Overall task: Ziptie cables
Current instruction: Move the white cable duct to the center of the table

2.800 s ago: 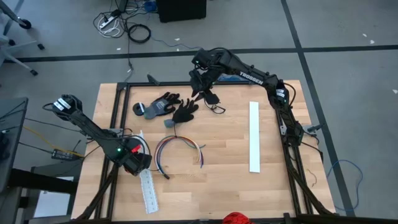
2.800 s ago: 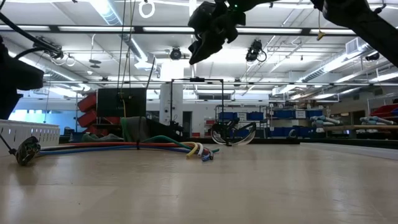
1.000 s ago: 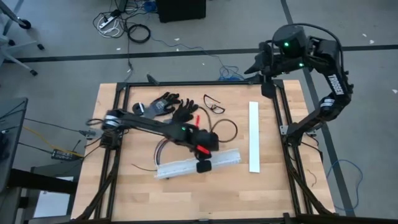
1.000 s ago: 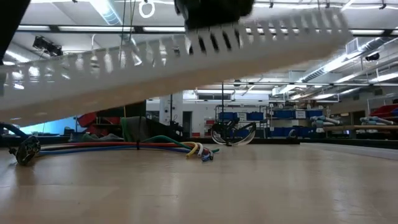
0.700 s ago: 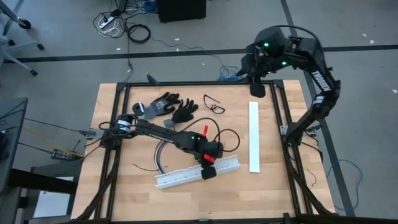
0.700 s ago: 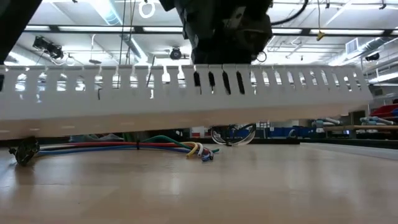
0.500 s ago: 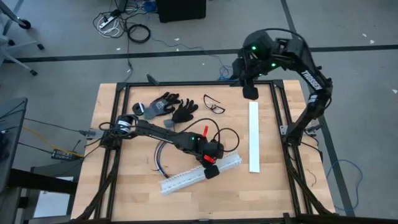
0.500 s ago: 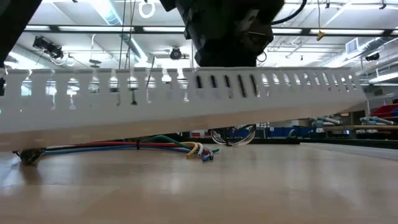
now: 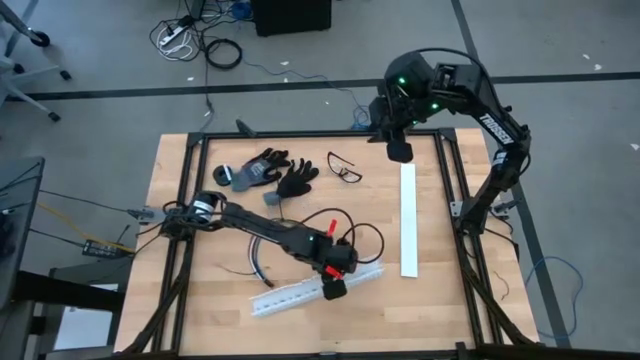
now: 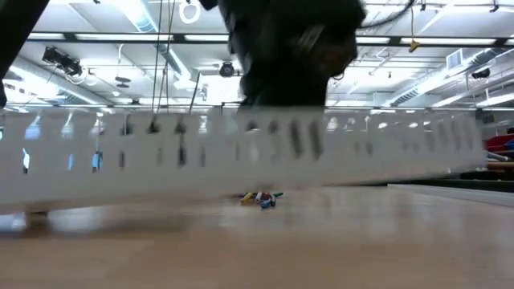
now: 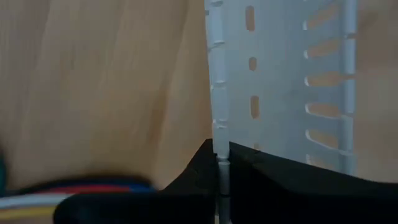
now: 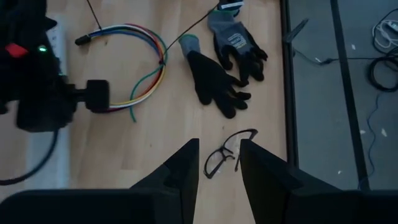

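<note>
A long white slotted strip (image 9: 300, 293) lies slantwise near the table's near edge, with my left gripper (image 9: 331, 288) shut on it. In the low view the strip (image 10: 241, 156) fills the width, low over the wood. The cables (image 12: 140, 62), a curved bundle of thin coloured wires, lie on the table beside the left arm; their ends (image 10: 261, 198) show under the strip. My right gripper (image 9: 397, 150) hangs high over the table's far edge, open, and nothing lies between its fingers (image 12: 186, 165). My left gripper pinches the strip's thin upright side wall (image 11: 219, 134) between its two fingers (image 11: 193, 174), right of the strip's middle. The fingers slant down from above. The strip hangs roughly level; I cannot tell whether its left end touches the table.
A second white strip (image 9: 408, 220) lies along the right side. Two dark gloves (image 9: 272, 172) and safety glasses (image 9: 345, 170) lie at the far middle. A black cord loop (image 9: 366, 234) trails from the left arm. Bare wood shows at the near right.
My left gripper has gone up a little and to the right with the strip, which has risen from the table to just over it and turned from lengthwise to crosswise. My right gripper has moved right along the far edge and much higher.
</note>
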